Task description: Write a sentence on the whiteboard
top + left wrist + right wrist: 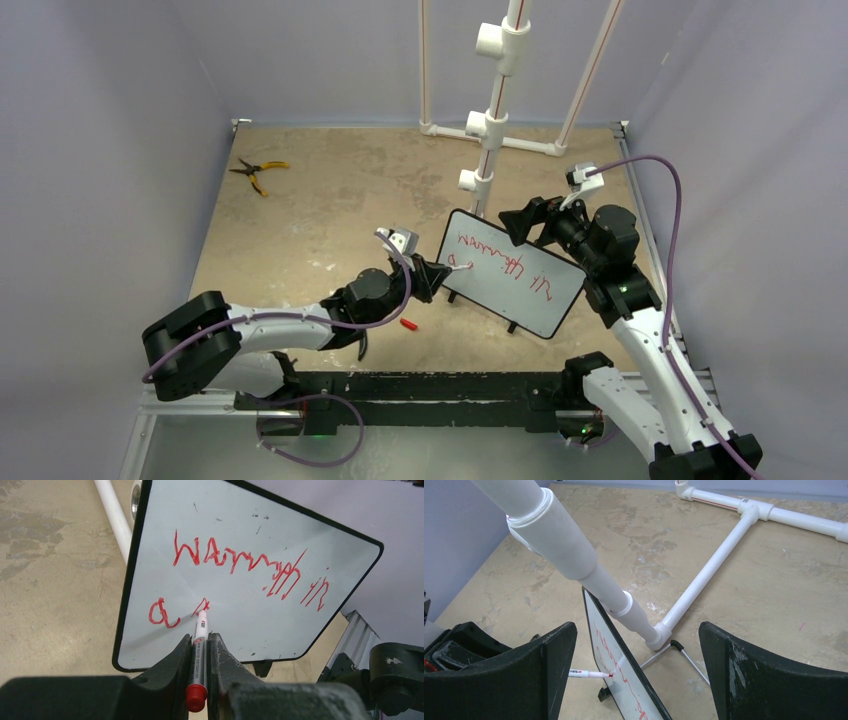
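Observation:
The whiteboard point(540, 303) stands tilted on small black feet at the table's centre right. The sentence point(508, 262) is red scrawl: a full top line point(240, 562) and the start of a second line point(162, 614). My left gripper point(438, 276) is shut on a red marker point(200, 645), and its tip touches the board at the second line's fresh stroke. The marker also shows in the right wrist view point(589, 673), touching the board point(624, 692). My right gripper point(525, 222) hovers just behind the board's top edge. It is wide open and empty point(636, 625).
A white PVC pipe frame point(490, 120) stands just behind the board, with its base pipes point(704, 575) on the table. A red marker cap point(408, 324) lies in front of the board. Yellow-handled pliers point(258, 172) lie at the far left. The board's wire stand point(674, 650) props it from behind.

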You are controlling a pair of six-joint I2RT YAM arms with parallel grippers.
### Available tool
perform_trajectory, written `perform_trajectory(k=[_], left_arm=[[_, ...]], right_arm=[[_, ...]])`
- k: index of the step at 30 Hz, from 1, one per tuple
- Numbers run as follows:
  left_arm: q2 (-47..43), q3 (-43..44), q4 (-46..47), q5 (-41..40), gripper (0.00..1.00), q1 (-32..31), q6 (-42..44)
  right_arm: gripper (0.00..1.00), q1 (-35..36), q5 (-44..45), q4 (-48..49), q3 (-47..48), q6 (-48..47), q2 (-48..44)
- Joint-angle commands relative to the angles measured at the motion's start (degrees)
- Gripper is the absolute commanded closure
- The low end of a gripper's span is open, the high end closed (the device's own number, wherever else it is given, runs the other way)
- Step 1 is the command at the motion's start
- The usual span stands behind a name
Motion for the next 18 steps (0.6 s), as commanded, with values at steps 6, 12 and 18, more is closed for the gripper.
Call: perform_trajectory(k=[6,12,18], left_arm=[[0.2,-3.2,1.9,-0.2,1.0,-0.2,-1.2],[0.0,-4.5,1.4,-1.1,1.0,-0.2,-1.4],[-1.2,-4.9,0.2,-2.4,1.0,-0.2,-1.2]], right_arm=[[0.06,0.3,0.0,1.8,0.0,-1.0,0.1],[0.06,0.3,0.0,1.7,0.0,-1.0,0.0],[0.06,0.3,0.1,1.7,0.0,-1.0,0.1]])
